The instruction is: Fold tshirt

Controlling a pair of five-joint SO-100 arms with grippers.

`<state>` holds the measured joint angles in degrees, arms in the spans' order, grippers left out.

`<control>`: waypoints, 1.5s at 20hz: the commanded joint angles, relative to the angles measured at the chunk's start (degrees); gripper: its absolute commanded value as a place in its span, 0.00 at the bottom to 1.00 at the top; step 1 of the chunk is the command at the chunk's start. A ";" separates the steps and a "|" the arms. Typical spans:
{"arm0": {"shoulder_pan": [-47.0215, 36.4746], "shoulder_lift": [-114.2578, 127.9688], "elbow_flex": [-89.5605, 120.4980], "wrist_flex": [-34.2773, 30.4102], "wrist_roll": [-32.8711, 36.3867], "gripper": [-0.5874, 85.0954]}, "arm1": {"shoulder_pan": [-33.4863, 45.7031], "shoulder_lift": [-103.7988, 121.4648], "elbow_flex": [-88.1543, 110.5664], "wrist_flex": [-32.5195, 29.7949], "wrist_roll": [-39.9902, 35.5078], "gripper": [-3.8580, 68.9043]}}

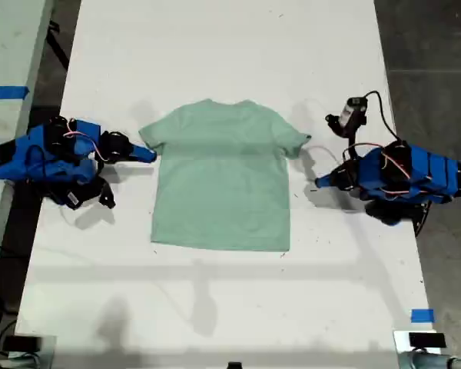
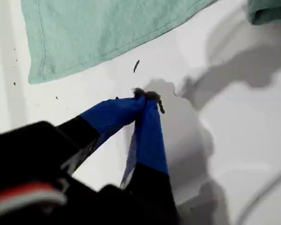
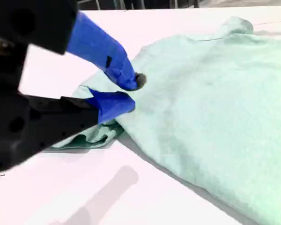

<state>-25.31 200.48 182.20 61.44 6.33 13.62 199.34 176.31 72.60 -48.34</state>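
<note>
Counter (image 1: 215, 46) white and wide, carrying the tshirt (image 1: 221, 177) flat at the centre of the exterior view, collar toward the top. Step in hand, I judge, is taking a sleeve for the first fold. My second pincer (image 3: 126, 93) sits at the sleeve on the exterior view's left, jaws slightly parted around the cloth edge; I should bite deep before lifting. My first pincer (image 2: 147, 98), at the exterior view's right, is closed on nothing, just off the shirt's side.
</note>
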 commanded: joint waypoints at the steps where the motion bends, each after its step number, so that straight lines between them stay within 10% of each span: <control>1: 13.10 5.71 0.44 -2.99 -0.53 0.01 | 7.12 0.53 -1.23 1.14 16.61 0.05; 8: 16.79 5.71 0.44 -3.34 -8.26 0.01 | 15.64 0.53 -1.23 1.14 34.28 0.05; 11: 16.17 5.71 0.53 -5.01 -12.39 0.06 | 25.66 0.53 -1.23 1.14 16.79 0.05; 15: 13.01 5.71 -0.09 -8.96 -13.01 0.01 | 24.79 0.62 -1.41 1.05 53.09 0.12; 17: 11.69 5.45 -2.37 -7.91 -13.45 0.01 | 20.13 0.62 -1.67 -1.93 40.52 0.05; 18: 11.07 4.83 -3.96 -6.15 -13.54 0.01 | 20.83 0.62 -1.85 1.58 49.57 0.05; 30: 7.03 -34.54 -48.87 17.14 -7.38 0.01 | 13.36 -32.78 -39.37 7.03 26.54 0.08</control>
<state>-15.64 170.95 145.20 73.30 -4.13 25.22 178.24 148.97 78.13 -16.79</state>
